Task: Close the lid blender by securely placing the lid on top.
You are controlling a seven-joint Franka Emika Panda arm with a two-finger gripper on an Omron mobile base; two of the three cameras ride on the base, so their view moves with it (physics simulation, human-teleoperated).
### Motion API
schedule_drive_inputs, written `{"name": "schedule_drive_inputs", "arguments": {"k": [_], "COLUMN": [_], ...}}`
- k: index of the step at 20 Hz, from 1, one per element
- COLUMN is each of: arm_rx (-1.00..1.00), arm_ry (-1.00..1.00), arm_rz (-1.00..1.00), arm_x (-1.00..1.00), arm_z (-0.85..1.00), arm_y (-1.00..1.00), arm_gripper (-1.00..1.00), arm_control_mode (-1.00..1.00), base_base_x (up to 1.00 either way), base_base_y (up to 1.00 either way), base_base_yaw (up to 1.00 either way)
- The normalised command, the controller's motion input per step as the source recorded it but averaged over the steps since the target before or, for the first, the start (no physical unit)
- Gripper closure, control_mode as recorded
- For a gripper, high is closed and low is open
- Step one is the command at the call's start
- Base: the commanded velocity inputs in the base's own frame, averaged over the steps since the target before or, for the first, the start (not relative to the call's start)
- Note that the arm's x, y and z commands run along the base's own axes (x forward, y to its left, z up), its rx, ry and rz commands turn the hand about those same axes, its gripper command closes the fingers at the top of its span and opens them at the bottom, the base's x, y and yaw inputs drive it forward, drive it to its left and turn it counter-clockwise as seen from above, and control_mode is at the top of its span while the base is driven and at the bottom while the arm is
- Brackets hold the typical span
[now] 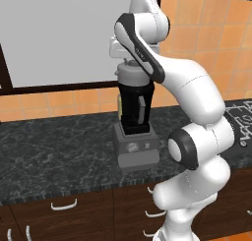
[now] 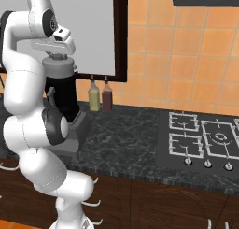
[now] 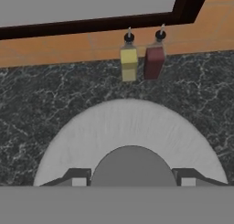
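Left base view
- My arm: it rises from the lower right and bends over the counter [image 1: 54,146], with my hand above the blender [image 1: 134,118].
- Blender: its black jar stands upright on the boxy grey base, near the counter's front edge, with a dial on the front of the base.
- Lid [image 1: 131,74]: light grey, level on the jar's mouth, directly under my hand.
- My gripper [image 1: 129,62]: right over the lid's top; my arm link hides the fingers, so I cannot read them here.
- Below: dark drawers with pale handles [image 1: 64,204].

Right base view
- My arm: it climbs from the lower left and folds over, my hand pointing down onto the blender [image 2: 65,104].
- Lid [image 2: 58,65]: it sits on top of the black jar, just below my hand.
- My gripper [image 2: 57,56]: at the lid's knob; the fingers are too small to judge.
- Bottles: a yellow bottle [image 2: 94,98] and a dark red bottle [image 2: 107,99] stand side by side against the wall, beside the blender.
- Stove [image 2: 205,141]: black, with grey grates, well apart to the right.

Hand view
- Lid [image 3: 132,129]: a pale round disc straight beneath me, its darker grey knob [image 3: 131,166] in the middle.
- My fingers [image 3: 78,177]: one tip on each side of the knob, pinching it between them.
- Beyond: the yellow bottle [image 3: 129,63] and dark red bottle [image 3: 154,61] stand on the counter [image 3: 45,104] by the orange wall.
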Motion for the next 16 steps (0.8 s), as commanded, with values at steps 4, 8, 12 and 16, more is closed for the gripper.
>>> {"name": "schedule_drive_inputs", "arguments": {"k": [4,8,12,16], "arm_rx": [0.00,0.00,0.00,0.00], "arm_ry": [0.00,0.00,0.00,0.00], "arm_rz": [0.00,-0.01,-0.02,-0.01], "arm_x": [0.01,-0.01,-0.14,-0.24], "arm_z": [0.00,-0.01,0.00,0.20], "arm_y": [-0.09,-0.31,-0.36,-0.15], "arm_gripper": [1.00,1.00,1.00,1.00], "arm_control_mode": [-1.00,-1.00,-1.00,-1.00], "base_base_x": [0.00,0.00,0.00,0.00], "base_base_y": [0.00,0.00,0.00,0.00], "base_base_yaw": [0.00,0.00,0.00,0.00]}}
